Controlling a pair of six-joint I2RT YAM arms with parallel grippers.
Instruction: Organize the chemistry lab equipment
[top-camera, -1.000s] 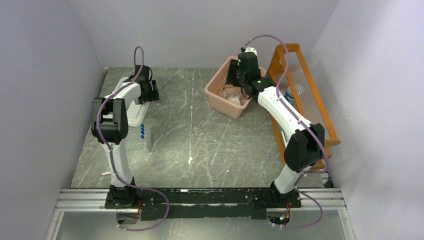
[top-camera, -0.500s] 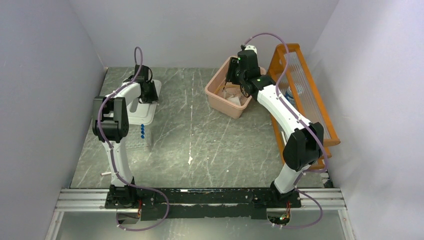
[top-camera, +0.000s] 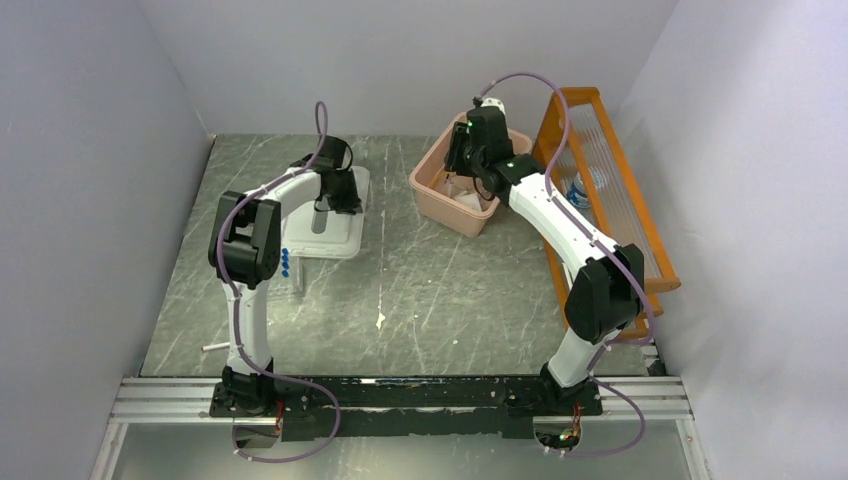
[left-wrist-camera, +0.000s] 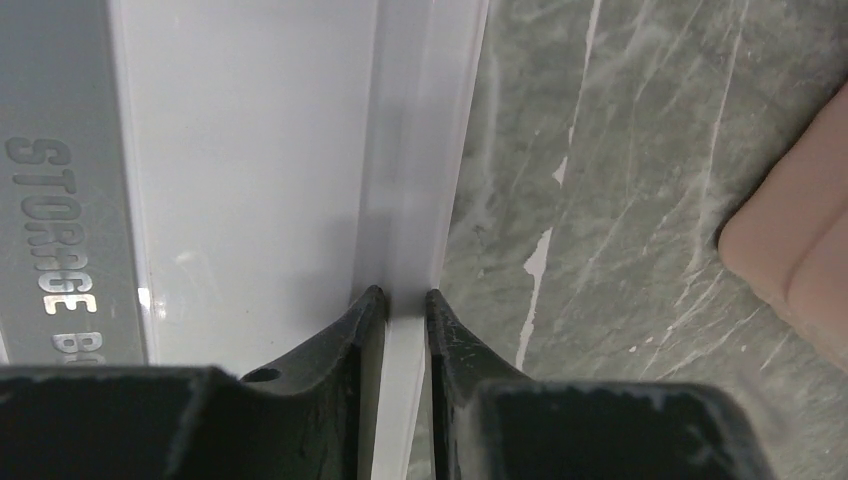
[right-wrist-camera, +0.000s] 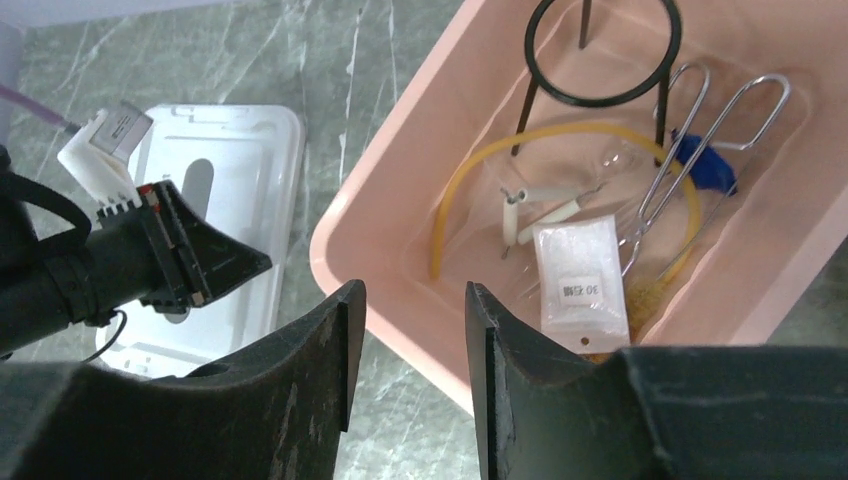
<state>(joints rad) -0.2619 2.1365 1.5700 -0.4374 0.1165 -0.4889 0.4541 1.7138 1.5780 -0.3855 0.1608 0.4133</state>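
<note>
My left gripper (left-wrist-camera: 400, 295) is shut on the raised edge of a white storage box lid (left-wrist-camera: 250, 180). The lid (top-camera: 335, 235) lies flat on the table left of centre, with the gripper (top-camera: 340, 195) at its right side. My right gripper (right-wrist-camera: 405, 290) is open and holds nothing. It hovers over the near left rim of the pink bin (right-wrist-camera: 400, 200). The bin holds a black wire ring (right-wrist-camera: 605, 50), metal tongs (right-wrist-camera: 700, 130), amber tubing (right-wrist-camera: 455, 200), white rods (right-wrist-camera: 545, 205) and a white packet (right-wrist-camera: 580, 275). Blue-capped tubes (top-camera: 285, 262) stand in a clear rack beside the lid.
The orange wooden shelf (top-camera: 610, 170) leans along the right wall, just right of the pink bin (top-camera: 445, 205). A small white rod (top-camera: 212, 347) lies near the front left of the grey marble table. Walls close in on the left, back and right.
The left jaws closed on the lid's edge, and the left arm swung right, dragging the lid from the far left towards the middle. The right gripper narrowed a little and shifted slightly left.
</note>
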